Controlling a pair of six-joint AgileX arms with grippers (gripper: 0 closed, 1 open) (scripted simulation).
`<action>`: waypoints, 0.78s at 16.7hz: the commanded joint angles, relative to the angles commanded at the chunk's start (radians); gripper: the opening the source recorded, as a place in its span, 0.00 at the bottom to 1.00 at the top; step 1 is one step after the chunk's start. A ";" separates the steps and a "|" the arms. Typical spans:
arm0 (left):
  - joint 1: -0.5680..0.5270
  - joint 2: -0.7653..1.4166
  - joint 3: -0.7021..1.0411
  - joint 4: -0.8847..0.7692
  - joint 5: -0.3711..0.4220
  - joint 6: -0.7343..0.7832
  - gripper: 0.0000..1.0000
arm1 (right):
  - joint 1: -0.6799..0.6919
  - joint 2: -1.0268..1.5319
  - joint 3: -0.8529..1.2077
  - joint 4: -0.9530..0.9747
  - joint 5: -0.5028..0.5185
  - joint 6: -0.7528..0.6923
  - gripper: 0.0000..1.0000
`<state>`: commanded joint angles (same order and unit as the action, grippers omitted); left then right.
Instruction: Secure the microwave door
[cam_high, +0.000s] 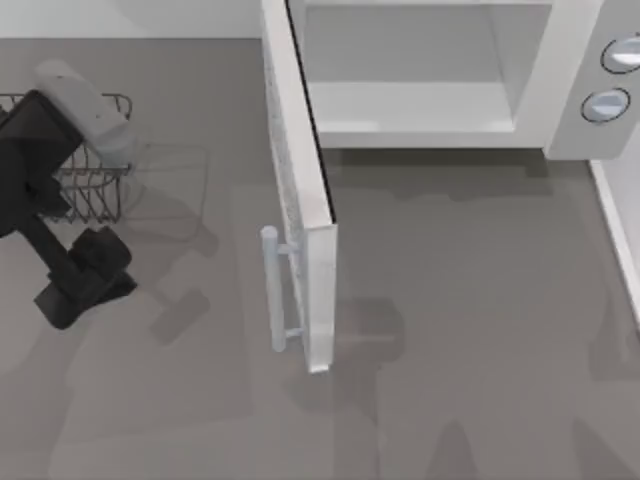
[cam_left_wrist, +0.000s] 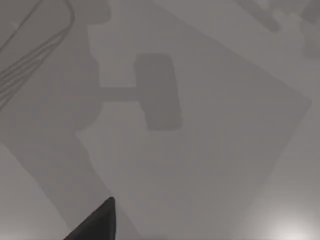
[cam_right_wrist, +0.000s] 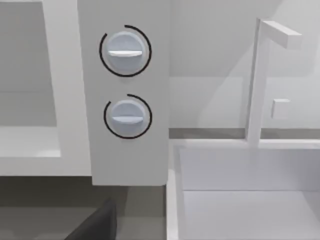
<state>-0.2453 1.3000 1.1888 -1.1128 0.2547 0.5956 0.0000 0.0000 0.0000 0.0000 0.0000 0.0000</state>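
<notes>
Currently the microwave door (cam_high: 300, 190) stands wide open, swung out over the table (cam_high: 480, 330) from the left edge of the microwave (cam_high: 560, 90), bar handle (cam_high: 272, 290) facing left; left gripper (cam_high: 85, 275) hangs at the table's left, near a wire rack (cam_high: 95, 185), well apart from the door, finger state can't be told; knobs (cam_right_wrist: 125, 50) face the right wrist camera.

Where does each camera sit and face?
Top: above the table, looking down on the open microwave door, wire rack and left hand.
Left wrist: on the left arm, facing the table; one fingertip shows.
Right wrist: on the right arm, facing the knobs; right hand's fingertip shows.
Shared: top and right wrist, the knobs.
</notes>
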 joint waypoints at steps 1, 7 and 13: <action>-0.017 0.074 0.091 -0.063 0.020 0.040 1.00 | 0.000 0.000 0.000 0.000 0.000 0.000 1.00; -0.105 0.399 0.599 -0.319 0.131 0.253 1.00 | 0.000 0.000 0.000 0.000 0.000 0.000 1.00; -0.146 0.518 0.846 -0.382 0.192 0.361 1.00 | 0.000 0.000 0.000 0.000 0.000 0.000 1.00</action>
<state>-0.3910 1.8177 2.0346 -1.4945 0.4468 0.9568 0.0000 0.0000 0.0000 0.0000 0.0000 0.0000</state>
